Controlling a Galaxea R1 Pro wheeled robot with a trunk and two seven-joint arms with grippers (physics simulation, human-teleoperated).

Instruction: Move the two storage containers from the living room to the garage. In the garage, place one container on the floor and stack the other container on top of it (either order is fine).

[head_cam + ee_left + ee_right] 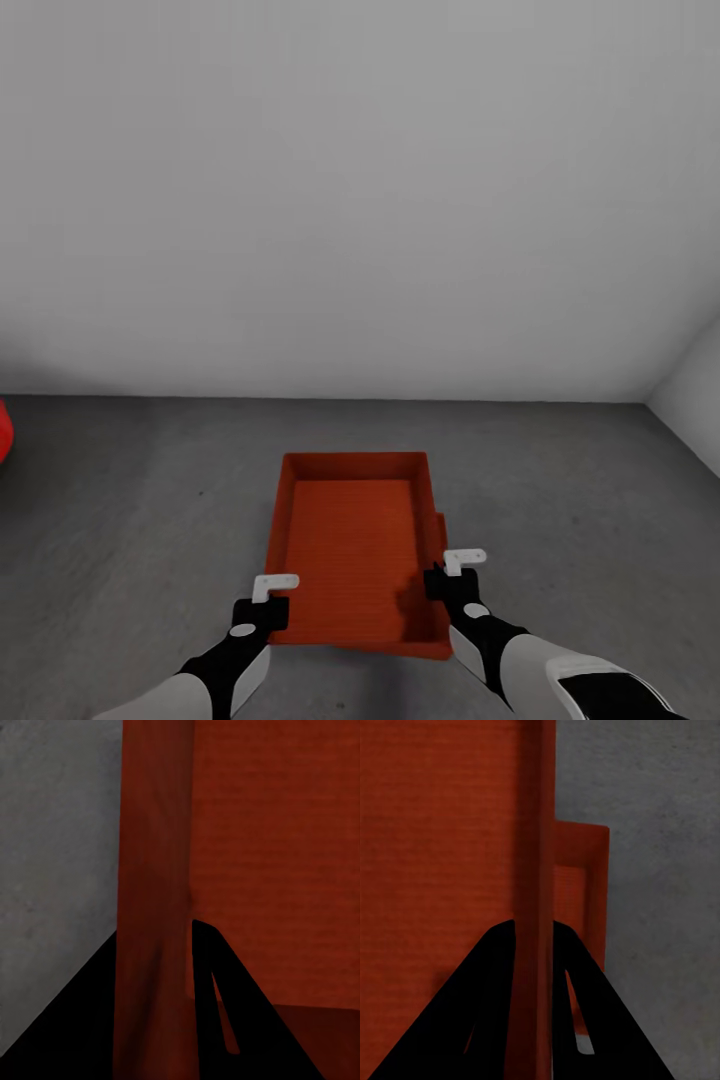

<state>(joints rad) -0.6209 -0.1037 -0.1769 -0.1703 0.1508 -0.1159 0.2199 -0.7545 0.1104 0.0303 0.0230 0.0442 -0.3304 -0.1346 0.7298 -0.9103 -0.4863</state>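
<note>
In the garage, a red-orange open-top storage container [350, 545] sits in front of me over the dark grey concrete floor [130, 520]. My left gripper [264, 610] is shut on its left wall, seen close in the left wrist view [154, 930]. My right gripper [438, 585] is shut on its right wall [534, 924]. The other storage container [581, 885] lies directly beneath, sticking out as a thin strip on the right [441, 525] and along the near edge. Whether the upper one rests on it or hangs just above, I cannot tell.
A plain white wall [350, 200] stands close behind the containers, and a second white wall [695, 390] meets it at the right corner. A small red shape [3, 430] shows at the left edge of the head view. Bare concrete lies on both sides.
</note>
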